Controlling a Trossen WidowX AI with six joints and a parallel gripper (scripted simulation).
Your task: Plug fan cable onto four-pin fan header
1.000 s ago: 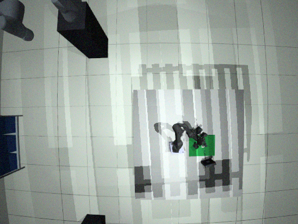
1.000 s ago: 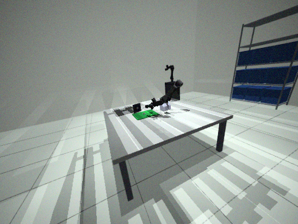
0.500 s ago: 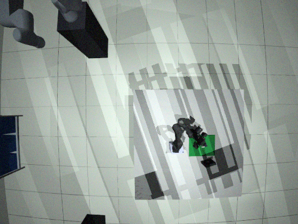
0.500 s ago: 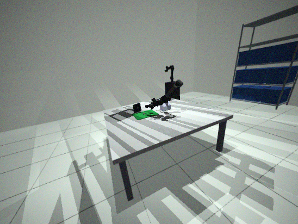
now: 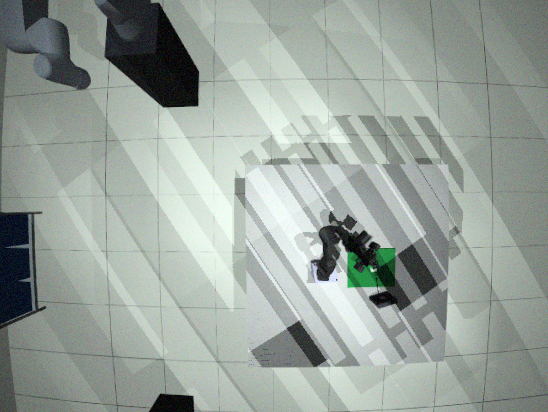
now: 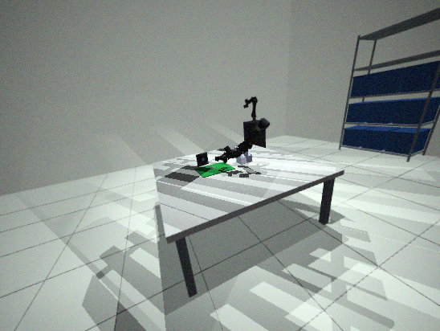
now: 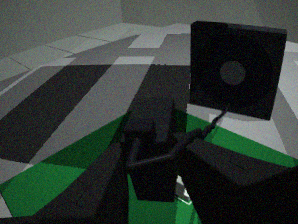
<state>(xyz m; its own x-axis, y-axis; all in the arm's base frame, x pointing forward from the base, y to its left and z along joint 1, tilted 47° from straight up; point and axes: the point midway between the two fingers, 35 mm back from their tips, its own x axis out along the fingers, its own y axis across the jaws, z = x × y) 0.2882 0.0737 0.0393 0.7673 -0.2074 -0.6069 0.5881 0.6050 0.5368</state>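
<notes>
My gripper (image 5: 371,263) (image 6: 217,159) (image 7: 148,147) is shut on the black plug (image 7: 154,182) and holds it above the green board (image 5: 356,281) (image 6: 205,173) (image 7: 37,189). The black cable (image 7: 150,161) loops from the plug to the fan. The square black fan (image 5: 383,299) (image 6: 201,159) (image 7: 210,60) stands upright just beyond the board's edge, at the upper right in the wrist view. A small pale part (image 7: 184,194) on the board shows low beside the plug, partly hidden by the right finger. The four-pin header cannot be made out clearly, and the plug's lower end is dark.
The board lies on the striped-looking table (image 5: 280,300) (image 6: 241,193), beside the arm's pale base (image 5: 325,275) (image 6: 244,157). Dark shadows cross the board and table. A black pedestal (image 5: 175,80) and a shelf with blue bins (image 6: 393,80) stand off the table.
</notes>
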